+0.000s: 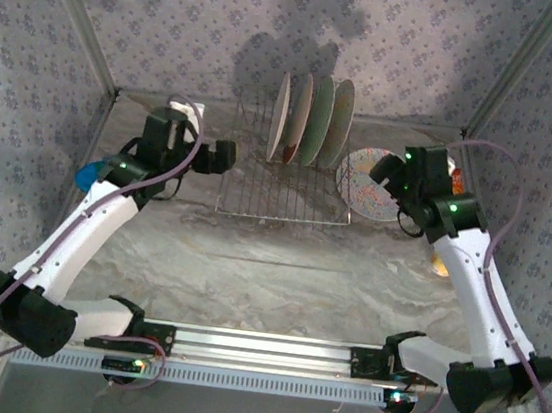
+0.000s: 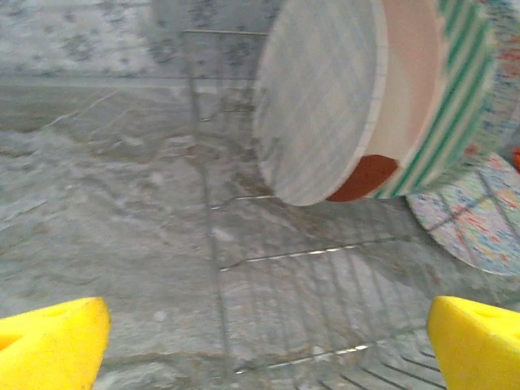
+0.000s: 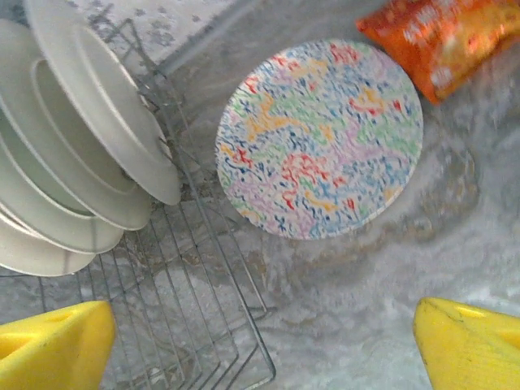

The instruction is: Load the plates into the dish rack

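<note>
On the table [image 1: 269,266] just right of the dish rack [image 1: 282,202] one floral plate [image 3: 321,138] lies flat, not yet loaded. The other four plates [image 1: 312,120] stand on edge together at the rack's far end, leaning.

The right gripper [image 3: 260,341] hovers above the flat plate, jaws spread wide and empty. The plate sits flush on the table, so there is little rim to get under. A finger pressing at its edge could skid it instead of lifting it, either against the rack's wire or into the orange snack packet [image 3: 439,36] lying close at its far side. A pinch on the rim alone may also let the plate swing or slip once it is tilted.

The free tines lie on the near side of the standing plates, and a plate brought in carelessly could knock that leaning row.

The left gripper [image 2: 260,341], fully open and holding nothing, hangs at the rack's left side. A blue bowl [image 1: 88,175] sits well off to the left, out of the way.
</note>
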